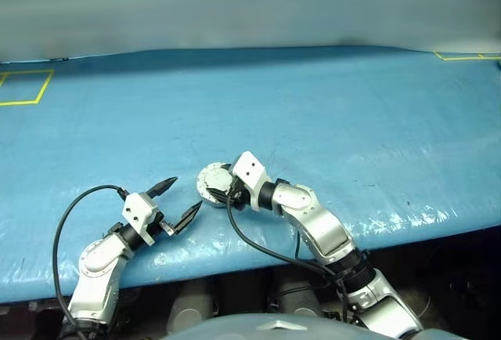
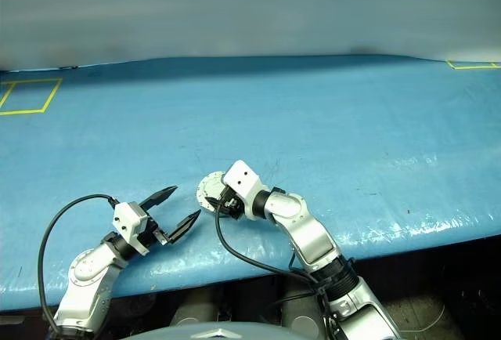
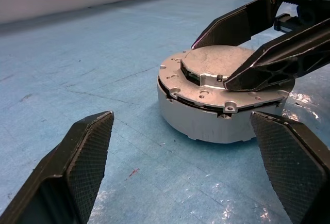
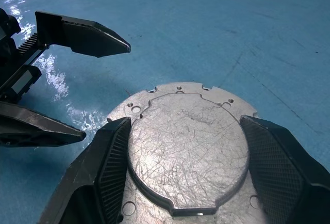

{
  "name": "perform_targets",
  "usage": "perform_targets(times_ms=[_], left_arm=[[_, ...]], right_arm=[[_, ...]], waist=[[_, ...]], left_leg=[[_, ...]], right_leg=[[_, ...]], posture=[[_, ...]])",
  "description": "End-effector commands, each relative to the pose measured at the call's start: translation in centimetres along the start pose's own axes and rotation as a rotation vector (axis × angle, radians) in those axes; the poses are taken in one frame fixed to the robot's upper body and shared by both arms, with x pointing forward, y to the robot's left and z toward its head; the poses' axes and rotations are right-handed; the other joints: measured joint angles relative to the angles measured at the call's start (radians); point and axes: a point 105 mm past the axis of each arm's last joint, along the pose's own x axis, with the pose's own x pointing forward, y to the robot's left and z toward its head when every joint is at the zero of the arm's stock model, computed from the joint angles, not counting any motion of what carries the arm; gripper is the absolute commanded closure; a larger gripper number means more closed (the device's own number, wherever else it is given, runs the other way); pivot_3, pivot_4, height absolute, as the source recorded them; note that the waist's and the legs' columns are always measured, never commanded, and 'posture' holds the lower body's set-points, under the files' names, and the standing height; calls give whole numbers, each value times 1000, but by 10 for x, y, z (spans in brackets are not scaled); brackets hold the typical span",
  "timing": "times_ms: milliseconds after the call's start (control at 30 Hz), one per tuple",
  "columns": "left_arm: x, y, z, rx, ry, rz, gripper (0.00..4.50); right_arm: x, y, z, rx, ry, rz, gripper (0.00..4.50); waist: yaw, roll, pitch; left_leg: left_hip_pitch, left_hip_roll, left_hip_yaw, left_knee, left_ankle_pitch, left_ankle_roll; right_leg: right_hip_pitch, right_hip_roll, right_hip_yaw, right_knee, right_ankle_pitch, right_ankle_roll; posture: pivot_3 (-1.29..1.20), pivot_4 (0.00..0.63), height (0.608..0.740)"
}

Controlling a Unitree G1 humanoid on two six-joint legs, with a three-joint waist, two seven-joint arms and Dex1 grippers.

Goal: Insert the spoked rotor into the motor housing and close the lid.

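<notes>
The motor housing point(image 3: 206, 123), a shallow round silver case, sits on the blue table near its front edge. The lid point(image 4: 188, 146) lies flat on top of it, plain scratched silver face up, with bolt holes round the rim. My right gripper point(image 4: 184, 123) reaches over it from the right, its two fingers set against opposite sides of the lid's raised centre plate. My left gripper point(image 1: 186, 193) hovers just left of the housing, pointing at it, open with nothing between its fingers. The spoked rotor is out of view.
Blue sheeting covers the table point(image 1: 313, 113). A yellow tape square point(image 1: 23, 88) marks the far left and yellow tape point(image 1: 466, 56) the far right corner. The table's front edge point(image 1: 407, 226) runs beneath my arms. A black cable point(image 1: 70, 215) loops beside the left arm.
</notes>
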Motion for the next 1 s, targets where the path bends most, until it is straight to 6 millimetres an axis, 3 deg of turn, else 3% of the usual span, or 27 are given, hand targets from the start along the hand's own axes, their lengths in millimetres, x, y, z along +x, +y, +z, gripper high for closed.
perform_targets(times_ms=[33, 300, 700, 1000], left_arm=[[-3, 5, 6, 28, -22, 23, 0], [-3, 4, 5, 24, -20, 19, 0], [-4, 4, 5, 26, -15, 17, 0], [-4, 4, 4, 25, -13, 15, 0]], right_arm=[[-1, -4, 14, -35, -40, -12, 1470], [0, -3, 26, -30, -67, -22, 1470], [4, -3, 12, -80, 7, -62, 1470], [7, 1, 13, -34, 22, -53, 1470]], waist=[[0, 0, 0], [0, 0, 0], [0, 0, 0], [-1, 0, 0]], left_leg=[[0, 0, 0, 0, 0, 0], [0, 0, 0, 0, 0, 0], [0, 0, 0, 0, 0, 0], [0, 0, 0, 0, 0, 0]], right_leg=[[0, 0, 0, 0, 0, 0], [0, 0, 0, 0, 0, 0], [0, 0, 0, 0, 0, 0], [0, 0, 0, 0, 0, 0]], posture=[[0, 150, 740], [0, 150, 740], [0, 150, 740], [0, 150, 740]])
